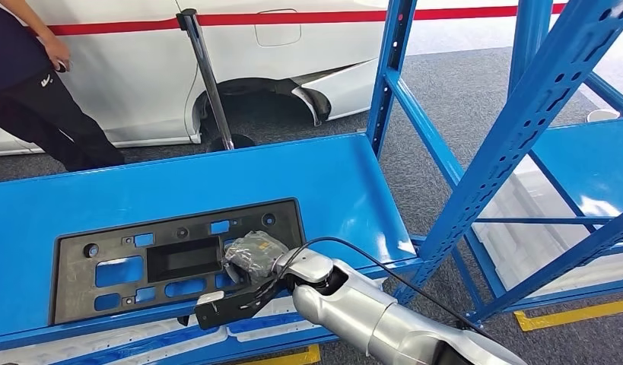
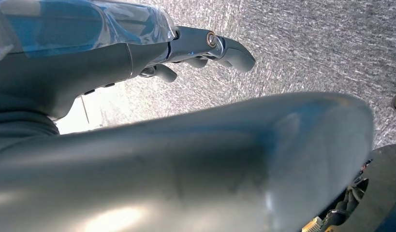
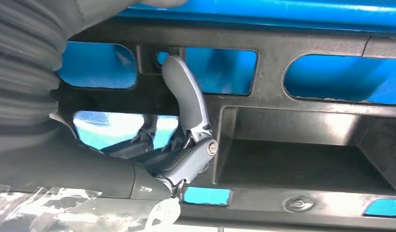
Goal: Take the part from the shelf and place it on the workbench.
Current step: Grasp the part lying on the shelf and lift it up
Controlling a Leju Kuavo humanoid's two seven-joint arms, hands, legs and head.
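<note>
The flat black rectangular plastic part (image 1: 171,258) lies lengthwise along the blue metal shelf's (image 1: 331,175) front edge; the right hand (image 1: 247,285) grips its near right rim, thumb (image 3: 183,92) hooked through a cutout; the left hand (image 2: 205,48) hangs empty, fingers loosely curled.

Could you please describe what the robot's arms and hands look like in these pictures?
The right arm is a smooth silver tube with rounded joints, and a thin black cable loops alongside it. The right hand has a grey ribbed cover, a thick grey thumb with a brass-coloured pivot screw, and clear plastic wrapping. The left hand shows matching grey fingers and the same shiny wrapping.
</note>
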